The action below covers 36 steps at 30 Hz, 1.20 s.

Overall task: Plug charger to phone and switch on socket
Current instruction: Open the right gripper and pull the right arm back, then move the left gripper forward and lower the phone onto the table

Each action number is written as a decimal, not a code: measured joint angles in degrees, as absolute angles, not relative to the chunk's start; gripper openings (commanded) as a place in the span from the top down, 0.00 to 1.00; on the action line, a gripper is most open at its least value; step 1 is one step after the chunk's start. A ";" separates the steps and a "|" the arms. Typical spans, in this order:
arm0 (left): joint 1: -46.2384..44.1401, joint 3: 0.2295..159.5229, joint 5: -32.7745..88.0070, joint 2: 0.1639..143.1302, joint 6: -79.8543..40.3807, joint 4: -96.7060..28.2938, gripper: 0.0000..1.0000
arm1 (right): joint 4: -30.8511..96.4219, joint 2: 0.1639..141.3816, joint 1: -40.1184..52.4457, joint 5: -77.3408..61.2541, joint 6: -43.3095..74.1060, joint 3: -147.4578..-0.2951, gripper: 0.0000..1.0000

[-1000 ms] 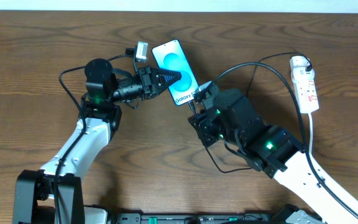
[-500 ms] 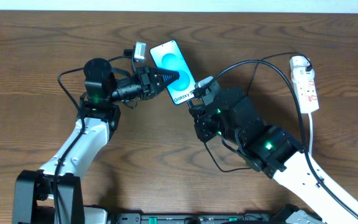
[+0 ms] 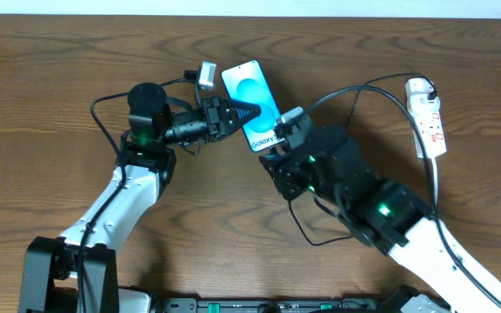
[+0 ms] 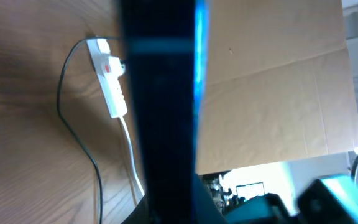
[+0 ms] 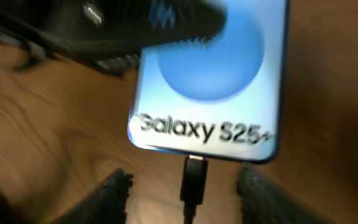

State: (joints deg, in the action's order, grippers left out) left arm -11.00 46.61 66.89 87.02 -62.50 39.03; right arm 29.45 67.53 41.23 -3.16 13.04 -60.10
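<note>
The phone (image 3: 255,97) with its blue screen is held slanted in the air above the table's upper middle. My left gripper (image 3: 252,113) is shut on it from the left, one dark finger lying across the screen. In the left wrist view the phone (image 4: 166,93) shows edge-on as a dark band. The charger's black plug (image 5: 194,177) sits in the phone's (image 5: 210,87) bottom port. My right gripper (image 5: 185,176) stands open around the plug, its fingers (image 5: 114,193) apart from it on both sides. The charger cable (image 3: 355,87) arcs to the white socket (image 3: 428,117) at the right.
The socket's white cord (image 3: 436,187) runs down the right side. A small white and grey block (image 3: 205,74) sits just left of the phone's top. In the left wrist view the socket (image 4: 110,78) lies on wood, with a cardboard wall (image 4: 278,93) behind the table.
My right gripper has opened and let go of the plug, which stays in the phone's port. The left gripper and the phone have shifted slightly right.
</note>
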 measured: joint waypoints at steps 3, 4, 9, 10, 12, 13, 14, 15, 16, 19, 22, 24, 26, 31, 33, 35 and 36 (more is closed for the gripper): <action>-11.29 46.61 65.21 87.02 -63.20 38.83 0.93 | 31.86 60.55 40.56 -2.24 13.26 -60.45 0.14; -11.31 46.61 63.86 87.02 -64.27 38.96 0.93 | 33.26 56.60 40.18 -1.41 13.13 -60.73 0.08; -13.02 46.74 59.16 87.02 -66.37 39.20 0.93 | 42.02 42.83 39.07 6.07 13.13 -61.73 0.01; -13.82 46.98 58.37 87.02 -66.52 39.00 0.93 | 43.40 39.68 39.07 8.71 13.17 -61.87 0.01; -16.49 49.43 56.90 87.13 -66.43 37.56 0.93 | 45.82 33.98 39.07 13.65 13.15 -62.13 0.01; -17.43 51.24 56.34 87.15 -66.00 35.59 0.93 | 46.72 32.47 39.07 15.11 13.17 -62.15 0.01; -18.70 54.26 55.31 87.24 -65.14 31.88 0.93 | 48.12 30.39 39.07 17.04 13.17 -62.15 0.01; -19.38 56.31 54.39 87.29 -63.81 28.21 0.93 | 48.62 29.19 39.05 18.00 13.17 -62.17 0.01; -20.12 59.09 53.49 87.26 -62.11 22.37 0.93 | 49.30 28.05 39.07 19.00 13.17 -62.19 0.01; -21.69 65.65 51.11 88.18 -56.55 10.92 0.93 | 50.68 26.44 39.07 20.60 13.17 -62.19 0.01; -22.90 72.86 51.11 91.68 -51.46 4.19 0.93 | 51.40 26.26 39.07 21.50 13.17 -62.19 0.01; -23.35 77.84 52.56 95.50 -48.49 1.61 0.93 | 51.40 26.24 39.07 21.76 13.17 -62.19 0.01; -23.49 82.91 54.70 100.20 -45.56 -1.89 0.93 | 51.44 26.24 39.07 21.93 13.17 -62.19 0.01; -23.49 89.82 57.30 112.81 -37.45 -12.58 0.93 | 51.92 26.24 39.07 22.17 13.17 -62.19 0.01; -23.46 89.91 57.45 117.49 -33.95 -16.14 0.93 | 51.99 26.24 39.07 22.50 13.15 -62.19 0.01; -23.46 89.89 57.49 121.54 -30.44 -18.57 0.93 | 51.92 26.24 39.07 22.83 13.17 -62.19 0.01; -23.46 89.89 57.45 122.96 -29.23 -19.11 0.93 | 51.88 26.24 39.07 22.94 13.17 -62.19 0.01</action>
